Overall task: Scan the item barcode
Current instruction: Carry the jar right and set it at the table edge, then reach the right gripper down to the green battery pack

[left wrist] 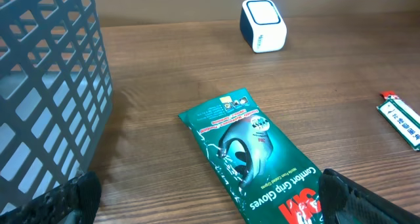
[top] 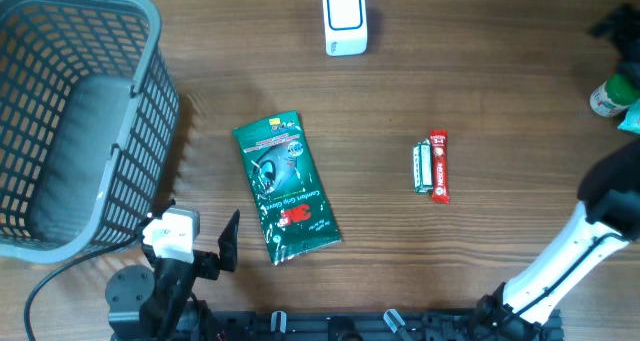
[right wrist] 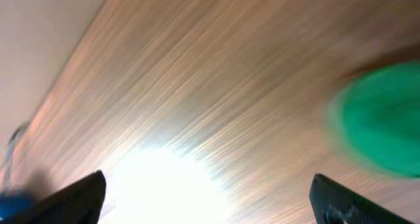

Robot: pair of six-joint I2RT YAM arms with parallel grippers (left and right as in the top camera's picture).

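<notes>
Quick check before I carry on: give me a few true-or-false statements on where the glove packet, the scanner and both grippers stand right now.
1. The glove packet lies flat on the table, outside the basket. True.
2. The left gripper is shut on the glove packet. False: its jaws are open and empty, and the packet lies ahead of them.
3. The scanner sits inside the basket. False: it stands on the table, apart from the basket.
4. The right gripper is open with nothing between its fingers. True.

The green glove packet (left wrist: 254, 155) reads "Comfort Grip Gloves"; smaller print illegible.
</notes>
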